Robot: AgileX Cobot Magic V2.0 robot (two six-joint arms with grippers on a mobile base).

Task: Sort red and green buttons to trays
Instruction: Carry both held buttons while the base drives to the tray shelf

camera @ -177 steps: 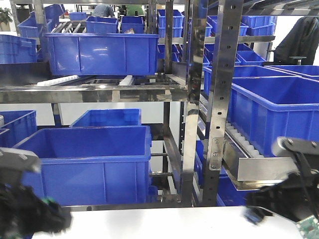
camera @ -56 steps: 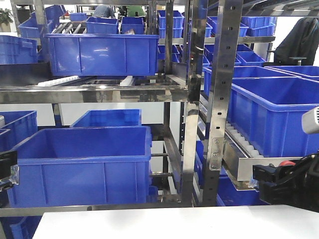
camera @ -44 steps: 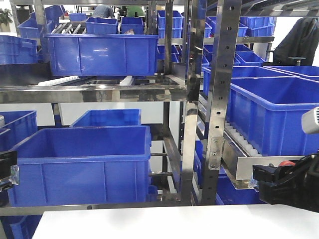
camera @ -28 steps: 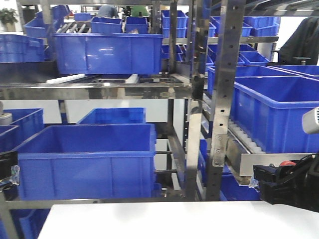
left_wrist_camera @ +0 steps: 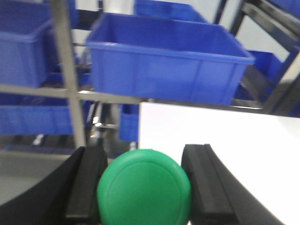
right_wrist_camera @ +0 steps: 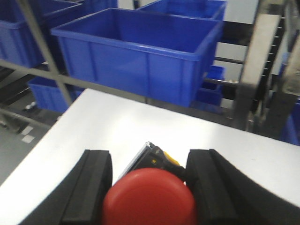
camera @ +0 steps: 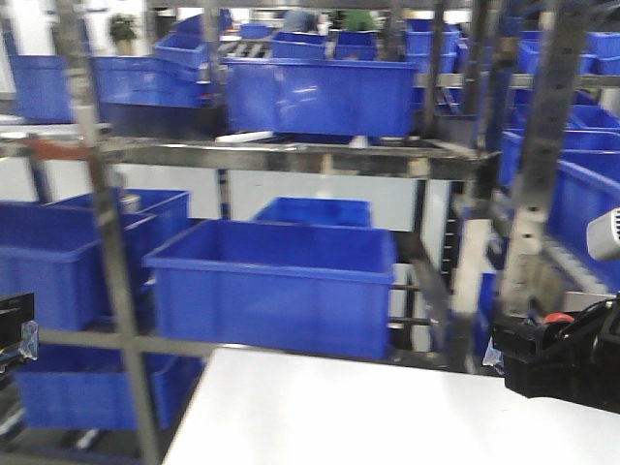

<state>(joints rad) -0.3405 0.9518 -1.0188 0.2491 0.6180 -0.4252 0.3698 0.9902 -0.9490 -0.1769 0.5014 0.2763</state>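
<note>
In the left wrist view my left gripper point(left_wrist_camera: 143, 152) is shut on the green button point(left_wrist_camera: 144, 187). Its round green cap fills the gap between the two black fingers point(left_wrist_camera: 86, 183) and hides its block. In the right wrist view my right gripper point(right_wrist_camera: 149, 157) is shut on the red button point(right_wrist_camera: 149, 199). Its black-and-clear block point(right_wrist_camera: 154, 159) sticks out ahead over the white table point(right_wrist_camera: 93, 126). In the front view the right gripper point(camera: 542, 358) is at the right edge with a bit of red cap point(camera: 557, 317) showing. Only a sliver of the left gripper point(camera: 12, 329) shows. The green and red trays are out of view.
The white table point(camera: 387, 417) fills the lower middle of the front view, and its left edge drops to the floor. Behind it stand steel racks point(camera: 107, 262) holding several deep blue crates point(camera: 276, 286). One crate point(left_wrist_camera: 164, 61) sits just past the table's far edge.
The whole front view has swung: racks and crates have slid to the right in the picture and are blurred. Both grippers keep their place in the picture and still hold their buttons.
</note>
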